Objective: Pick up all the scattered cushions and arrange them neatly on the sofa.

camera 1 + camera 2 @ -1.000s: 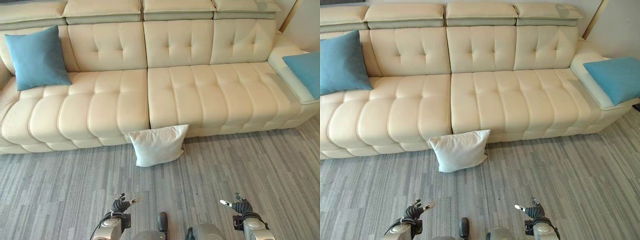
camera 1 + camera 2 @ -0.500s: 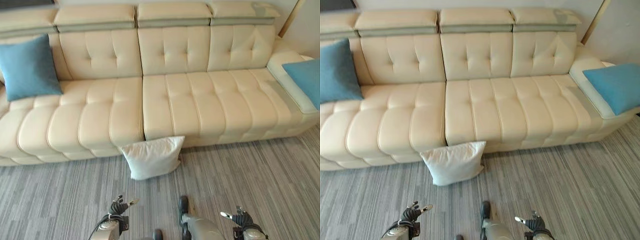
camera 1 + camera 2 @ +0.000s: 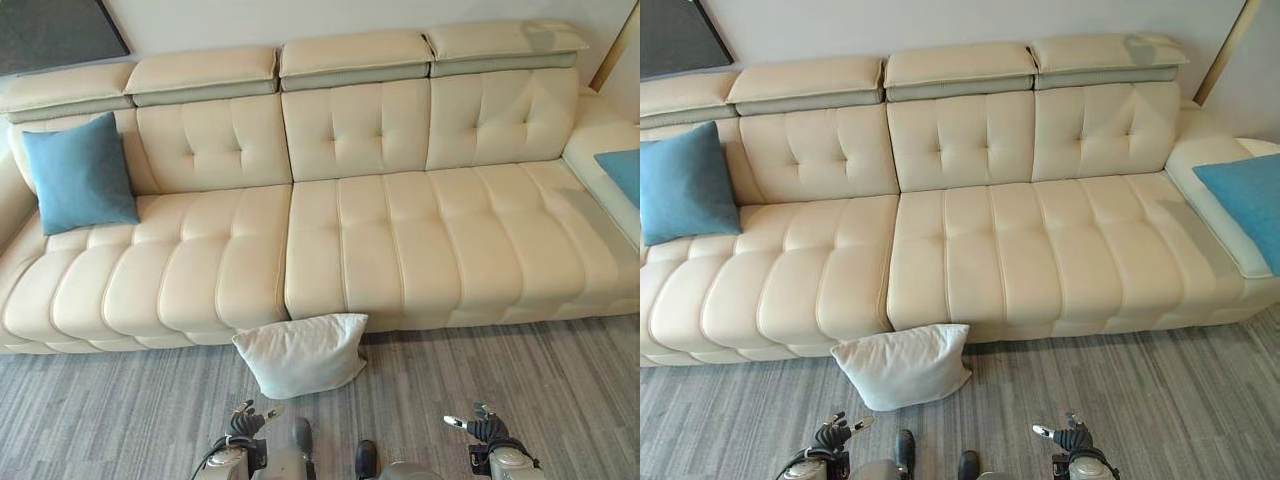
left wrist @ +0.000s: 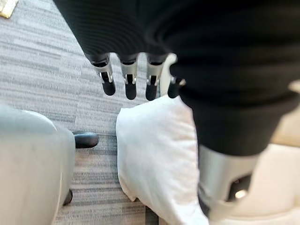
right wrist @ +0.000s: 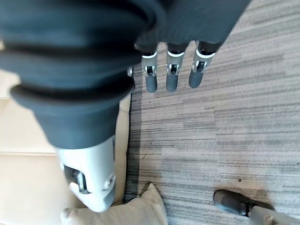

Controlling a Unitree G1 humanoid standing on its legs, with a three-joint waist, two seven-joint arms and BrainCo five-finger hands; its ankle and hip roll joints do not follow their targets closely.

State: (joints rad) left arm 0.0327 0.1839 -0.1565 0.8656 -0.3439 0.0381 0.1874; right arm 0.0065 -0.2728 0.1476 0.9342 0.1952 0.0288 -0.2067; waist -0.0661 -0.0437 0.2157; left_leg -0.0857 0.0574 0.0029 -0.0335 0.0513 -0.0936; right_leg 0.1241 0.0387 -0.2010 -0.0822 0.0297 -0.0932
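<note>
A white cushion (image 3: 303, 353) lies on the floor, leaning against the front of the cream sofa (image 3: 430, 240) near its middle seam. One blue cushion (image 3: 80, 172) stands upright at the sofa's left end. Another blue cushion (image 3: 1250, 200) lies flat on the right end section. My left hand (image 3: 243, 420) hangs low just short of the white cushion, fingers (image 4: 129, 82) straight and empty, with the white cushion (image 4: 154, 154) past them. My right hand (image 3: 478, 425) is over the floor to the right, fingers (image 5: 171, 75) straight, holding nothing.
Grey striped carpet (image 3: 520, 380) runs along the sofa's front. A dark panel (image 3: 50, 30) hangs on the wall above the sofa's left end. A wooden strip (image 3: 1225, 45) stands at the far right corner.
The whole picture has shifted down, so the camera moved; the sofa and white cushion now sit lower, closer to my hands. Both hands stay open and empty.
</note>
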